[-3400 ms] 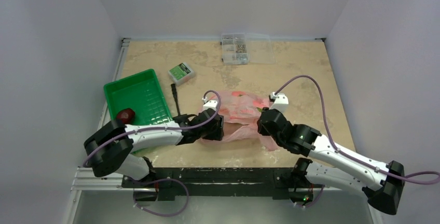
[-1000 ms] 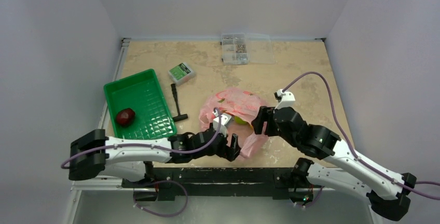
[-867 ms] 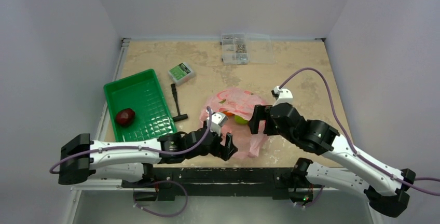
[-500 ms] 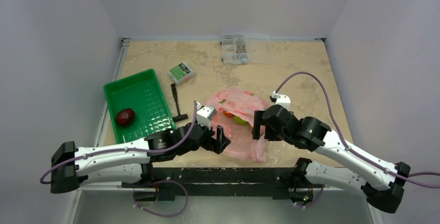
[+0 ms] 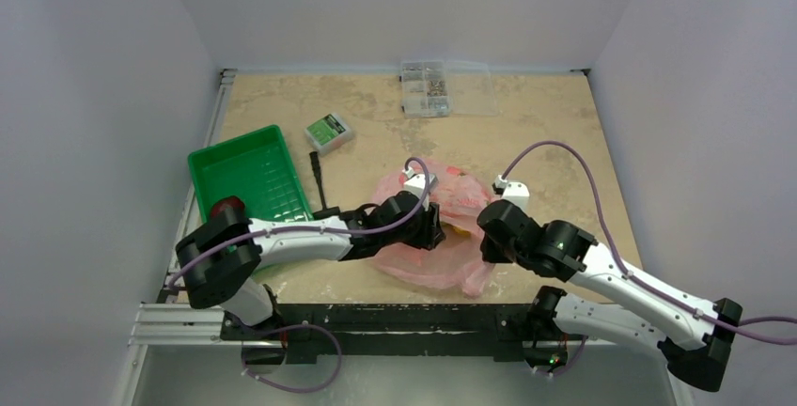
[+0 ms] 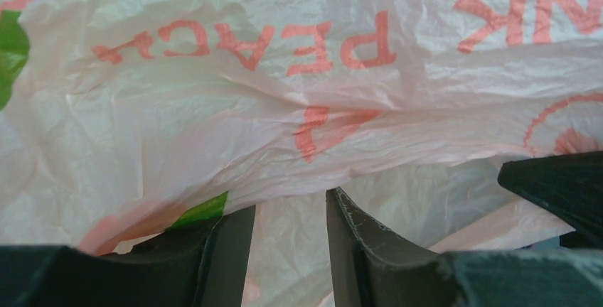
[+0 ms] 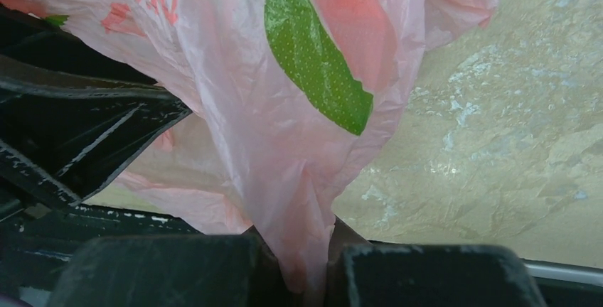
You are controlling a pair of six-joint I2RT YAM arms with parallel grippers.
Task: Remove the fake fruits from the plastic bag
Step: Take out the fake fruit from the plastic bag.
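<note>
The pink plastic bag lies crumpled near the table's front edge. My right gripper is shut on a bunched fold of it, and the film hangs out from the jaws. My left gripper is at the bag's open mouth. Its fingers stand a little apart with only bag film draped over the fingertips. A bit of yellow-orange fruit shows between the grippers. The dark red fruit sits in the green tray, partly hidden by my left arm. The lime green fruit is hidden.
A small green-labelled box and a black tool lie to the right of the tray. A clear organiser box stands at the back. The bag is close to the table's front edge and the arm bases.
My left gripper has swung from the bag's front left to its open mouth. The right gripper has closed on the bag. The lime green fruit seen earlier is now covered.
</note>
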